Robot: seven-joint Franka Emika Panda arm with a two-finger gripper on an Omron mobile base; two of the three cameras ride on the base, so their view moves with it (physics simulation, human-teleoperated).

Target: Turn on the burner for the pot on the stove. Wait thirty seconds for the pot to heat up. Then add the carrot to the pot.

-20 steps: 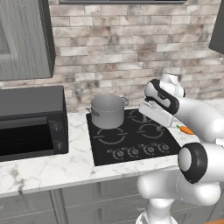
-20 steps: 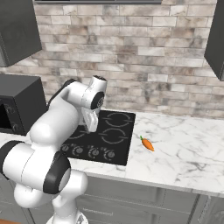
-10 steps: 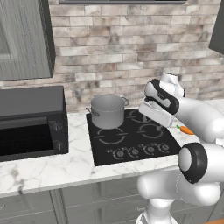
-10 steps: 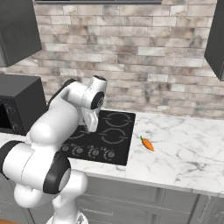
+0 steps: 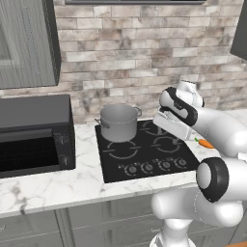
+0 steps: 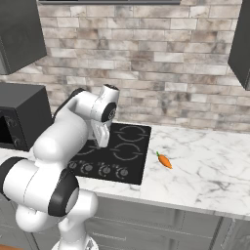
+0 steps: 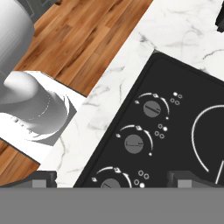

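Note:
The grey pot [image 5: 118, 122] stands on the back left ring of the black stove [image 5: 144, 150]. On the marble counter right of the stove [image 6: 131, 146] lies the small orange carrot [image 5: 206, 143] [image 6: 164, 160]. My gripper [image 5: 170, 129] [image 6: 103, 142] hangs above the stove's middle, right of the pot and well left of the carrot. In the hand view my gripper [image 7: 116, 181] is open, its two tips wide apart with nothing between them, looking down on the front row of knobs [image 7: 151, 108] at the stove's [image 7: 183, 144] edge. My arm hides the pot in the right base view.
A black microwave [image 5: 34, 135] sits on the counter left of the stove. Marble counter [image 6: 205, 171] stretches to the right past the carrot. Dark cabinets [image 5: 29, 43] hang above, and a brick wall backs the counter. Wooden floor [image 7: 87, 30] shows below the counter edge.

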